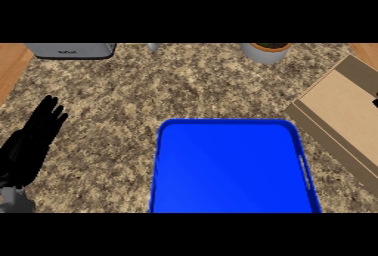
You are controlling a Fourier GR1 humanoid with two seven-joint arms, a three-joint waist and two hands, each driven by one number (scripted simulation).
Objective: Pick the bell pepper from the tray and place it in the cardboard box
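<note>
Resting left hand (33, 140), fingers straight, holding nothing; glossy blue rectangular tray (230, 125); cardboard box (347, 112) on speckled granite counter (148, 90).

Blue tray (232, 170) (beside cardboard box (345, 107))

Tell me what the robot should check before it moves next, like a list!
1. Pepper on the tray: not ok. The blue tray shows nothing on it.
2. Pepper in the box: cannot tell. No pepper shows on the part of the cardboard box in view, and the box runs off the right edge.
3. Left hand: ok. It rests open at the left edge, fingers straight, holding nothing.
4. Right hand: cannot tell. Only a black fingertip of it shows, at the right edge.
5. Way from tray to box: ok. The box lies right of the tray, with only bare counter between them.
</note>
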